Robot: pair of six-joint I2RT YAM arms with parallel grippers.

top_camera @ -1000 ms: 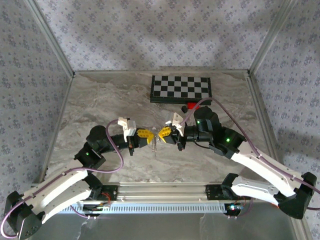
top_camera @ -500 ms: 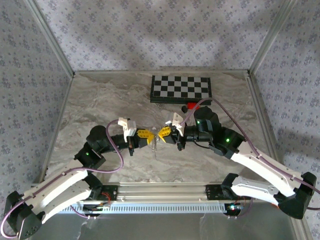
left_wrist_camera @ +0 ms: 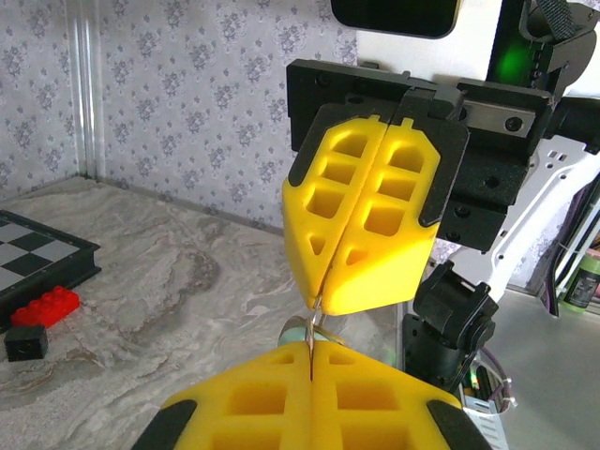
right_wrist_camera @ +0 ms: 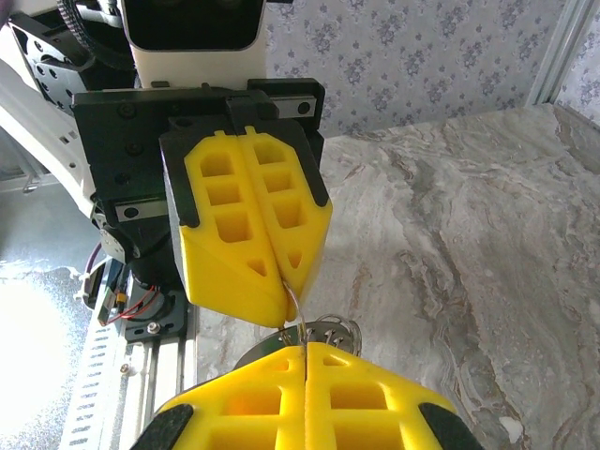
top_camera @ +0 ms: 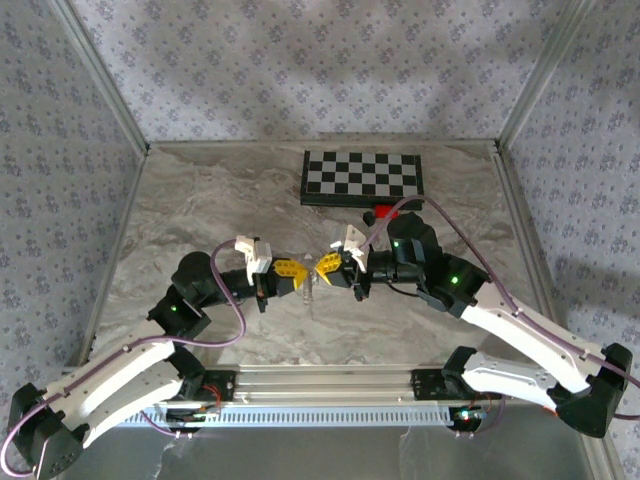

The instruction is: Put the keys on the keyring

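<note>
**Keyring strand pinched between both claws**

We see the keyring point(right_wrist_camera: 292, 300) as a thin strand running between the two tips, over the middle of the table point(top_camera: 200, 210). The key point(left_wrist_camera: 296, 328) hangs just below it. Left gripper point(top_camera: 298, 270) and right gripper point(top_camera: 324, 265) meet tip to tip, both fully closed on that strand. The checkerboard point(top_camera: 363, 177) sits well behind, with a red block point(left_wrist_camera: 39, 307) near it.

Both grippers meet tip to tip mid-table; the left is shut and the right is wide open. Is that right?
No. The right gripper is shut too: the left wrist view shows its yellow fingers pressed together. The left gripper is shut, and they do meet tip to tip mid-table.
</note>
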